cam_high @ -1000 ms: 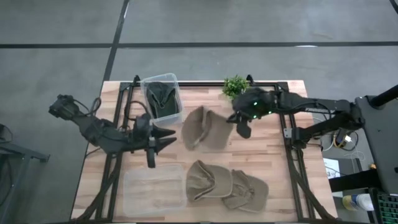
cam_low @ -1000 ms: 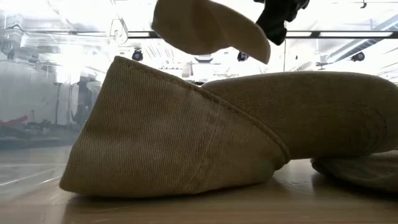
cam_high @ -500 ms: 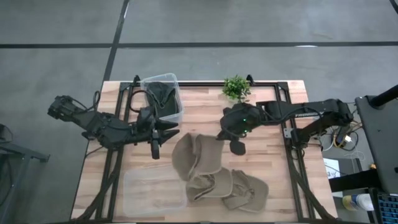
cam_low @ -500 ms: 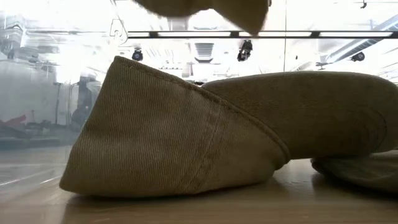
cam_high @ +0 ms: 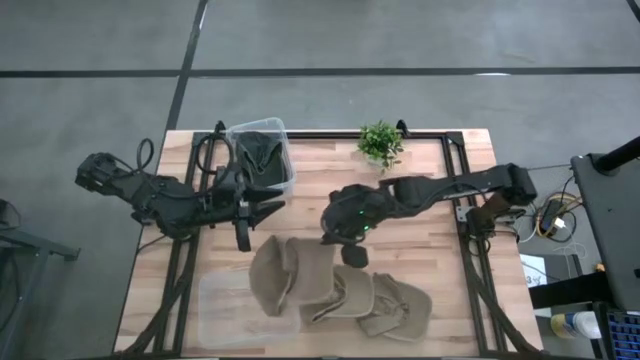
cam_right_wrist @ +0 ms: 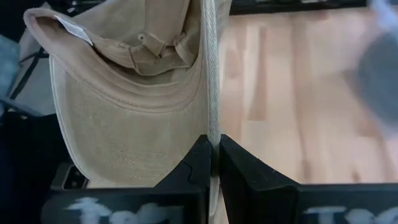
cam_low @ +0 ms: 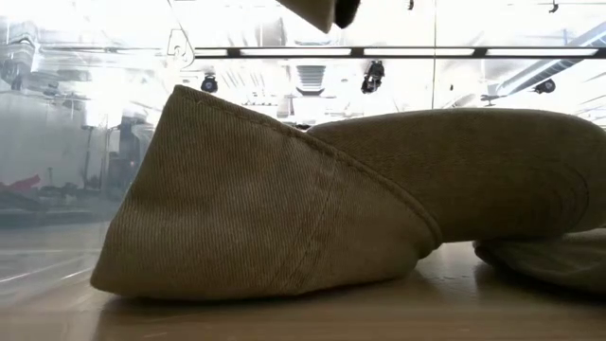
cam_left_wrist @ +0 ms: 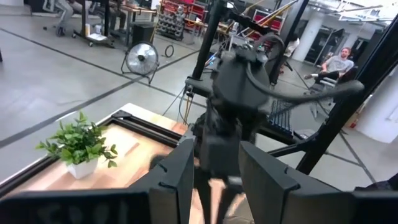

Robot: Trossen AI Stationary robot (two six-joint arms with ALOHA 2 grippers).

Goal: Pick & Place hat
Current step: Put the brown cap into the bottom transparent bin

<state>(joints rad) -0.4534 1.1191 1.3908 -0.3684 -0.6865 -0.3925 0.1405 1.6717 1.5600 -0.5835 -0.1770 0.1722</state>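
The wooden counter (cam_high: 420, 250) carries everything, with a black frame running along its far edge and down both sides. Toward the near edge, right of centre, tan caps (cam_high: 380, 305) lie in a heap; the low view sits right against one of them, its corduroy-like brim and crown (cam_low: 312, 208) filling most of the picture. At the near left corner sits a clear tray (cam_high: 235, 310), hard to make out. Near the far edge, left of centre, a clear bin (cam_high: 280, 140) holds a dark cap (cam_high: 258, 155). The right arm reaches from the right edge across to the middle of the counter, and its right pincer (cam_high: 338, 238) is closed on the brim of the hat (cam_high: 290, 275), a tan cap that hangs open side up above the counter between the clear tray and the heap, partly over the heap's left end. In the right wrist view the two dark fingers (cam_right_wrist: 193, 165) stand narrow with the brim's edge pinched between them, the cap's (cam_right_wrist: 124, 106) inside and back strap showing. The left arm lies along the left side, its left pincer (cam_high: 262, 212) spread open just in front of the bin and apart from the hat. A small potted plant (cam_high: 379, 141) stands at the far edge, right of centre.
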